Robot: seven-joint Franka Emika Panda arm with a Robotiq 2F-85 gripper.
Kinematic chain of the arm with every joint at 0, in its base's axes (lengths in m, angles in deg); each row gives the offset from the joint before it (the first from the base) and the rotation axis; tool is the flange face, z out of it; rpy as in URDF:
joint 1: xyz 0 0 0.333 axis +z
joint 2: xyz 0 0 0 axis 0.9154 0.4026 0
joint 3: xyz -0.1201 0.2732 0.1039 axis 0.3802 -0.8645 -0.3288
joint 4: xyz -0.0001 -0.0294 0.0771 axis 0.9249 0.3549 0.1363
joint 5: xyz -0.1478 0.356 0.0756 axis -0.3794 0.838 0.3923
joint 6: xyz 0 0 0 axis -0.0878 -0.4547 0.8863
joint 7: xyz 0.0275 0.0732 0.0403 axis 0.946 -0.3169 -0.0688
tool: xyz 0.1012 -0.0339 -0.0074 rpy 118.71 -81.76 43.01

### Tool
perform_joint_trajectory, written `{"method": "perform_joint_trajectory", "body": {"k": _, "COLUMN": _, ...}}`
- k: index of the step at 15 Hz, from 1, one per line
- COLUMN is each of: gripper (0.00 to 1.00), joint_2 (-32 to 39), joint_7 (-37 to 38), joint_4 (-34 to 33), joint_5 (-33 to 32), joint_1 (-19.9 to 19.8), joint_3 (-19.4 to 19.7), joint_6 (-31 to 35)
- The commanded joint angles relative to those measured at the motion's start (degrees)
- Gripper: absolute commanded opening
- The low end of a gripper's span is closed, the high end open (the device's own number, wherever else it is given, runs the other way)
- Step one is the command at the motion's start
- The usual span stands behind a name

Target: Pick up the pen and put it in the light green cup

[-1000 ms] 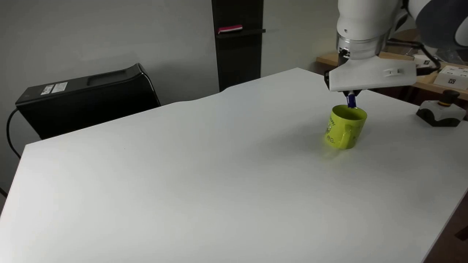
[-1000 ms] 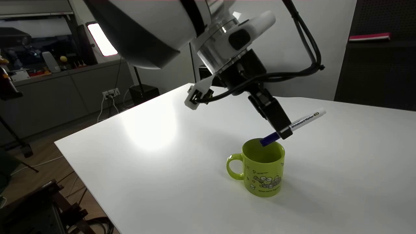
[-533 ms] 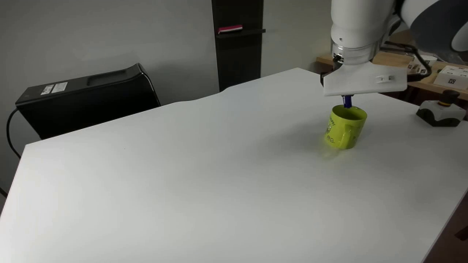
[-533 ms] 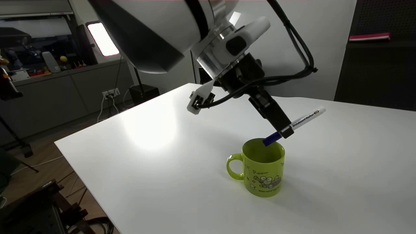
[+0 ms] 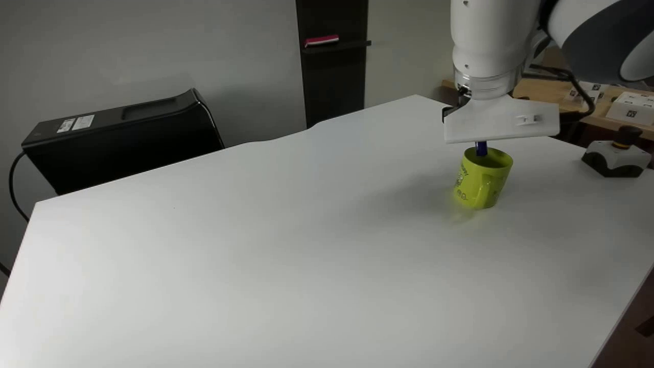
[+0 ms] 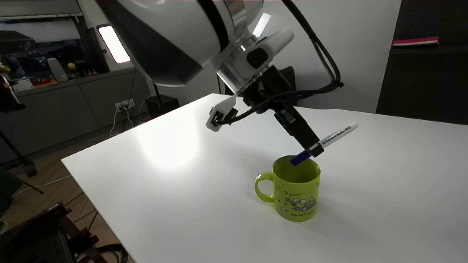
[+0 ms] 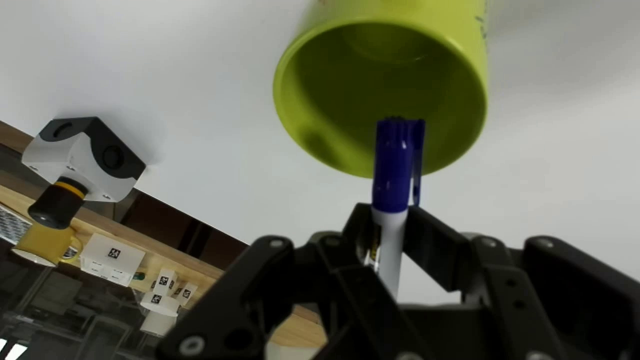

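The pen is a marker with a white body (image 6: 338, 136) and a blue cap (image 7: 392, 165). My gripper (image 6: 315, 149) is shut on the white body just behind the cap, with a finger on each side in the wrist view. The pen is held tilted, cap end lower. The light green cup (image 6: 297, 199) stands upright on the table, handle on the left in that exterior view. The cap end overlaps the cup's opening in all views; I cannot tell if it is below the rim. In an exterior view the wrist housing hides the fingers and most of the pen, above the cup (image 5: 483, 186).
The cup stands on a white table (image 5: 255, 245). A white and black box with a black knob (image 5: 616, 156) sits near the table's edge, also in the wrist view (image 7: 82, 160). A wooden surface with white boxes (image 5: 633, 108) lies beyond. A black case (image 5: 122, 138) stands behind the table.
The gripper and pen have moved down and to the left in an exterior view, with the cap now lower against the cup's opening. The cup has not moved.
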Motion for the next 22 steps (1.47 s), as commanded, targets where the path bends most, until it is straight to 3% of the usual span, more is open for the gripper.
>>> {"method": "perform_joint_trajectory", "body": {"k": 1, "gripper": 0.06, "joint_2": 0.64, "joint_7": 3.76, "joint_4": -0.87, "joint_5": -2.47, "joint_1": -1.14, "joint_3": -2.84, "joint_6": -2.63}}
{"method": "perform_joint_trajectory", "body": {"k": 22, "gripper": 0.06, "joint_2": 4.78, "joint_7": 11.26, "joint_4": -1.66, "joint_5": -7.19, "joint_1": -2.81, "joint_3": -6.69, "joint_6": -8.34}}
